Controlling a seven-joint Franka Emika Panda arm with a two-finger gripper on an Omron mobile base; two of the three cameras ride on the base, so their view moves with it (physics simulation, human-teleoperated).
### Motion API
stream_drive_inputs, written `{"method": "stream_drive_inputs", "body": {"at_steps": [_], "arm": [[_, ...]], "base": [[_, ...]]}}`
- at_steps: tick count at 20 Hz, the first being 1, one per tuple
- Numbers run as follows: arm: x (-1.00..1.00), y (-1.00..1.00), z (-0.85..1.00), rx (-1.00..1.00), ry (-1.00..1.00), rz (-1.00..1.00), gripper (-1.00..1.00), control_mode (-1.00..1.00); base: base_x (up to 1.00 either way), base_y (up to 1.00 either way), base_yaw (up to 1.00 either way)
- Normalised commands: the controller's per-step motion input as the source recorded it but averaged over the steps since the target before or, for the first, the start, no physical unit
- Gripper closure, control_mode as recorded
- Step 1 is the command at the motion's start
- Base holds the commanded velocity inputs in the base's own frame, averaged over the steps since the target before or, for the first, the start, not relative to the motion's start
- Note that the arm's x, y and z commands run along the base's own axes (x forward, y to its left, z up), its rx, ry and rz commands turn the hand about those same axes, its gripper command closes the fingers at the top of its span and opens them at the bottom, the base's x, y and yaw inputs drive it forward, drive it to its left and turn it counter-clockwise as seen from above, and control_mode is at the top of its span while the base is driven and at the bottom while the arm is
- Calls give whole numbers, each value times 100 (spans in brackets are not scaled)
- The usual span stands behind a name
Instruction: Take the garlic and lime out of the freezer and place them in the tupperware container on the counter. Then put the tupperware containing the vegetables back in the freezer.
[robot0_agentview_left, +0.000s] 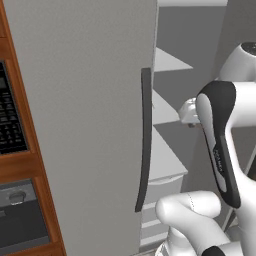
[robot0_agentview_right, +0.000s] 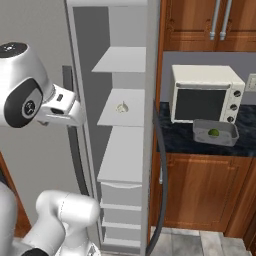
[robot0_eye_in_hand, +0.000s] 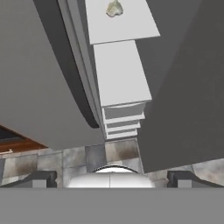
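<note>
Ahead of the gripper (robot0_eye_in_hand: 109, 177), whose jaws stand wide apart w/ nothing between them, the freezer (robot0_agentview_right: 125, 150) is open; its grey door w/ dark curved handle (robot0_agentview_left: 145, 140) sits to the hand's right. Further in, well beyond the fingertips (robot0_eye_in_hand: 41, 179), the garlic (robot0_agentview_right: 122, 107) lies on a middle shelf (robot0_agentview_right: 122, 117), untouched. Off to the right of the hand, past the freezer, the lime (robot0_agentview_right: 214, 133) is in the tupperware container (robot0_agentview_right: 200, 134) on the counter (robot0_agentview_right: 175, 140), just in front of the toaster oven (robot0_agentview_right: 205, 95).
</note>
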Motion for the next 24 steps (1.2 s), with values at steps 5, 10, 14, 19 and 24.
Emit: {"method": "stream_drive_inputs", "body": {"at_steps": [5,10,14,19,24], "arm": [[59,-5,-11,0,1,0,-100,-100],[49,-43,-3,5,9,-4,-100,-100],[33,-17,-26,2,2,-1,-100,-100],[32,3,-47,0,-2,0,-100,-100],[42,0,-35,5,-1,0,-100,-100]], "base": [[0,0,0],[0,0,0],[0,0,0],[0,0,0],[0,0,0]]}}
